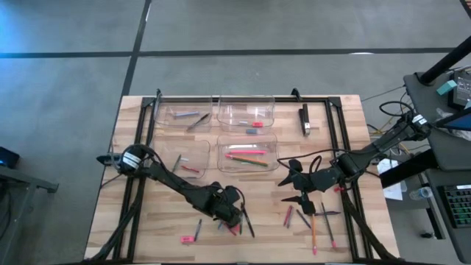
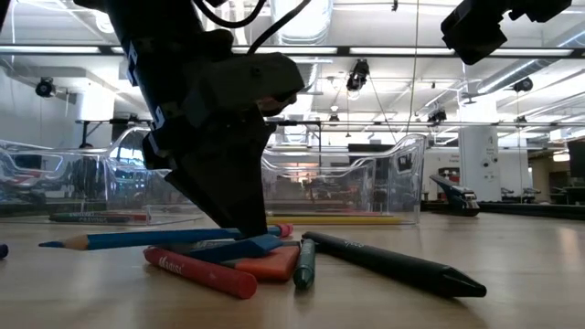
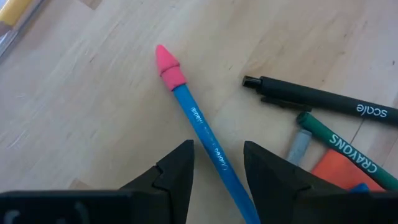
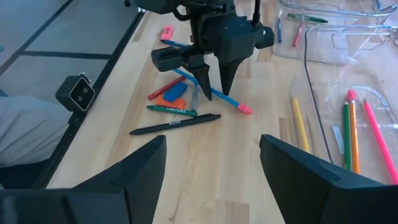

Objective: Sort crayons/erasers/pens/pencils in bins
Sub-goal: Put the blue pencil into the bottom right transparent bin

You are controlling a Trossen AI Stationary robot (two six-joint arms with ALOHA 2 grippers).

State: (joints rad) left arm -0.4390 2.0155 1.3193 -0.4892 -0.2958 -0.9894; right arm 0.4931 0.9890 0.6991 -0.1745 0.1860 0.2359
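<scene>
A blue pencil (image 3: 199, 121) with a pink eraser cap lies flat on the table at the near middle. My left gripper (image 3: 217, 144) points steeply down over it, open, one finger on each side of the shaft. Beside it lies a small heap: a black pen (image 3: 323, 99), a green crayon (image 3: 339, 146), an orange eraser (image 3: 339, 174) and a red crayon (image 2: 201, 272). My right gripper (image 4: 211, 162) hangs open above the table to the right of the heap (image 1: 288, 182), with nothing between its fingers. My left gripper's fingers (image 3: 180, 162) come from above, slanting, and lie across the blue pencil's shaft (image 3: 227, 171), well back from the pink cap. The pencil rests flat on the table. I cannot tell whether either finger touches it.
Four clear bins stand at the far middle; one (image 1: 246, 154) holds several pencils, another (image 1: 246, 114) erasers. More sticks lie at the near right (image 1: 313, 228), and a pink eraser (image 1: 186, 239) at the near left. A black-and-silver bar (image 1: 305, 120) sits far right. A black frame runs around the table.
</scene>
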